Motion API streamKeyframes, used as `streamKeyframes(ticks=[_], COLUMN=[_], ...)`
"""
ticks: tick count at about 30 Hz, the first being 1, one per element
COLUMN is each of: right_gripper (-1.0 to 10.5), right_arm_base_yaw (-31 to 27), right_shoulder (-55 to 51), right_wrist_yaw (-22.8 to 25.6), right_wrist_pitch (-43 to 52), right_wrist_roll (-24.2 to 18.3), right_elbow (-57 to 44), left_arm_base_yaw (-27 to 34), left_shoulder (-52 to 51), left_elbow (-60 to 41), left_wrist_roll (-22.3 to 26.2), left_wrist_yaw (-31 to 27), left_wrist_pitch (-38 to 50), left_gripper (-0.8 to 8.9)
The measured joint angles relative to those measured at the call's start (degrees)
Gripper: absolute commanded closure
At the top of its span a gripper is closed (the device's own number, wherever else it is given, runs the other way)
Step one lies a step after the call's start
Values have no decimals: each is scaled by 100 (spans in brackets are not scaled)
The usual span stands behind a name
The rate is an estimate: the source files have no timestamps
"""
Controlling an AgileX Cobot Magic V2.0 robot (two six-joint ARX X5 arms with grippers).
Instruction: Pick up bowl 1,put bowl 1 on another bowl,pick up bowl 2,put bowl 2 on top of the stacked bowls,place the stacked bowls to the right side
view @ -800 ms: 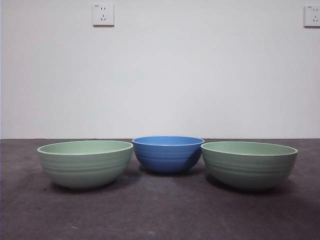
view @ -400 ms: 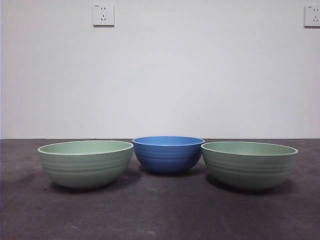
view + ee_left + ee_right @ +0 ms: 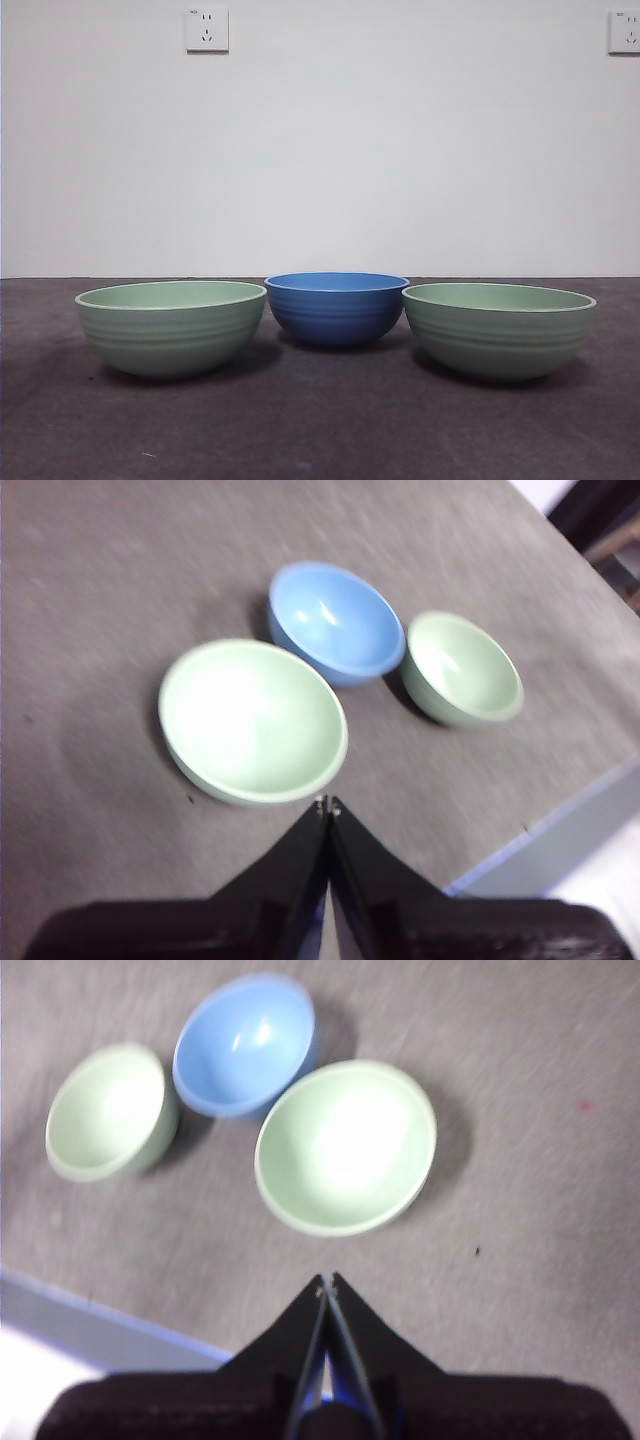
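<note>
Left gripper (image 3: 326, 806) shows two matte black jaws, broad at the base and tapering to a fine point, with a small pale metal nub at each tip. Right gripper (image 3: 326, 1280) has the same black wedge shape, its inner edges catching a thin bluish-grey sheen along the seam between the jaws.

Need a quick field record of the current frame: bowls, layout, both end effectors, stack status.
bowls: three, all empty and upright on the dark grey table
centre: glossy blue round bowl, set a little further back
one side: pale green ribbed bowl, nearest the left end effector
other side: second pale green ribbed bowl, nearest the right end effector
left end effector: shut, above the table, holding nothing
right end effector: shut, above the table, holding nothing
stack status: none nested yet
wall: two white sockets
</note>
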Motion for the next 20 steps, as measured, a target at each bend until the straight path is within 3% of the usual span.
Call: streamKeyframes(ticks=[10, 11, 15, 16, 18, 20], right_gripper=[935, 924, 590, 512, 408, 407], right_arm_base_yaw=[192, 192, 192, 192, 192, 192], right_shoulder=[249, 256, 289, 293, 306, 328], right_wrist_yaw=[2, 2, 4, 4, 4, 4], right_wrist_pitch=[-389, -387, -358, -341, -306, -297], right_wrist_roll=[-431, -439, -428, -407, -337, -304], right_elbow=[76, 74, 76, 76, 76, 76], left_arm_base_yaw=[0, 0, 0, 0, 0, 0], left_shoulder=[284, 284, 278, 280, 278, 278], left_elbow=[273, 273, 278, 278, 278, 278], left_wrist_roll=[566, 573, 586, 590, 601, 601], left_wrist_yaw=[28, 28, 22, 15, 7, 4], left_wrist_pitch=[-562, -564, -566, -566, -564, -566], left_gripper=[806, 770, 274, 214, 202, 203])
